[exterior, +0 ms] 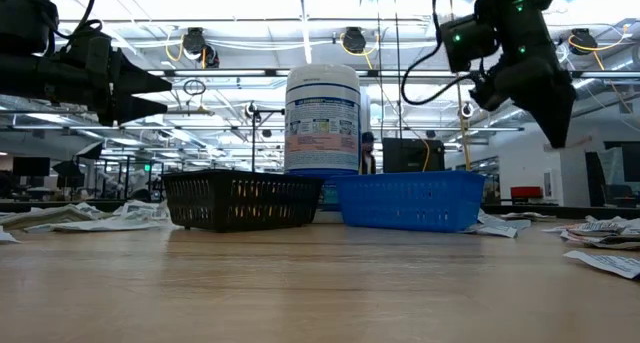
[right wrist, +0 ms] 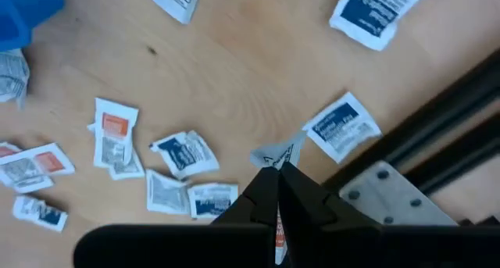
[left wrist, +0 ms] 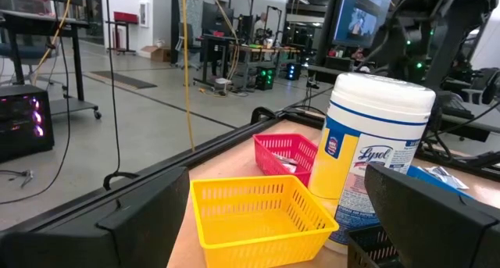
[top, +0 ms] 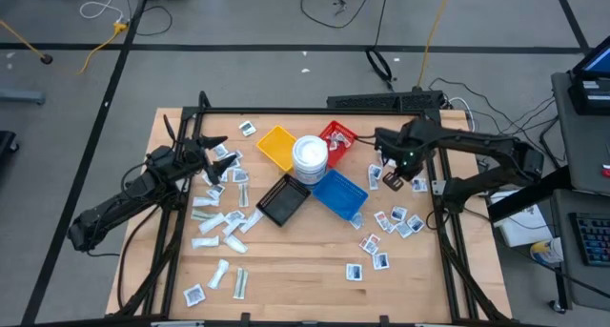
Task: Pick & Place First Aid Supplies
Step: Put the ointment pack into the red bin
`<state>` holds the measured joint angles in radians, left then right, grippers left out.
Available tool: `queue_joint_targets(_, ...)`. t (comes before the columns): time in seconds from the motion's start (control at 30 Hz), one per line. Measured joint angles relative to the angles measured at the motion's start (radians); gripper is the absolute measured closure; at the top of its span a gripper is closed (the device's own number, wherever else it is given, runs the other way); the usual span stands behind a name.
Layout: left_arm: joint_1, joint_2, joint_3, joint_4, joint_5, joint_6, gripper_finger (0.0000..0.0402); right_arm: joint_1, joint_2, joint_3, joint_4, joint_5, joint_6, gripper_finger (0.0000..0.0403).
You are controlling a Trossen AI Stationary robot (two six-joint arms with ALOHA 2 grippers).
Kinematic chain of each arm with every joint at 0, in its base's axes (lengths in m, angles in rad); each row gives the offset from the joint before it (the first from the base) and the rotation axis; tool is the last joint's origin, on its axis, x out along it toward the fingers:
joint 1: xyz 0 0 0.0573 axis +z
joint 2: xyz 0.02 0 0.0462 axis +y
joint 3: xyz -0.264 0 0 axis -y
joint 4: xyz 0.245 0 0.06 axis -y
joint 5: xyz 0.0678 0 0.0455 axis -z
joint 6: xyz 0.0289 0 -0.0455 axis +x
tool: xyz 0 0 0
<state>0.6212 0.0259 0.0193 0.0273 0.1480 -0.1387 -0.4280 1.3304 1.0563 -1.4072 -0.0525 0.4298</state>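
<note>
"Right of the tub (top: pixel 310 155), what is your right gripper (top: pixel 389 177) doing?"

"It hangs high above the table, just beyond the blue tray (top: pixel 340 195) as seen from the tub. My fingers there are pressed fully together. My wrist camera shows a small white packet (right wrist: pixel 275 153) at their tips, and I seem to be pinching it by a corner."

"So which step is this?"

"I judge it to be the carry. One packet is picked and lifted, but not yet placed."

"Where are the other supplies?"

"Loose packets (top: pixel 398 220) lie scattered on the wood right of the tub, past the blue tray. More packets and pale strips (top: pixel 219 222) lie left of the tub. The red tray (top: pixel 336 136), yellow tray (top: pixel 276 146) and black tray (top: pixel 283 201) all sit close around the tub."

"And your left gripper (top: pixel 217 160)?"

"It waits left of the tub, raised off the table, fingers spread wide and holding nothing."

"What does the next move call for?"

"I think I must swing the right gripper toward the tub until it is over a tray. The blue one is nearest. I cannot tell which tray this packet belongs in. Then I lower and part the fingers well inside the rim, since a thin packet may flutter or cling to a pad. I should also keep clear of the tall tub."
</note>
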Motion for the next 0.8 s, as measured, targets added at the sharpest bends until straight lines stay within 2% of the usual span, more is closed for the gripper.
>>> queue_joint_targets(0.1,0.0,0.0,0.0,0.0,0.0,0.0,0.0009,-0.015,0.008,0.018,0.007,0.0,-0.001,0.0403)
queue_joint_targets(0.23,0.0,0.0,0.0,0.0,0.0,0.0,0.0009,-0.029,0.088,0.093,0.033,0.0,-0.024,0.0403)
queue_joint_targets(0.8,0.0,0.0,0.0,0.0,0.0,0.0,0.0009,-0.122,0.559,0.65,0.074,-0.001,-0.184,0.0403)
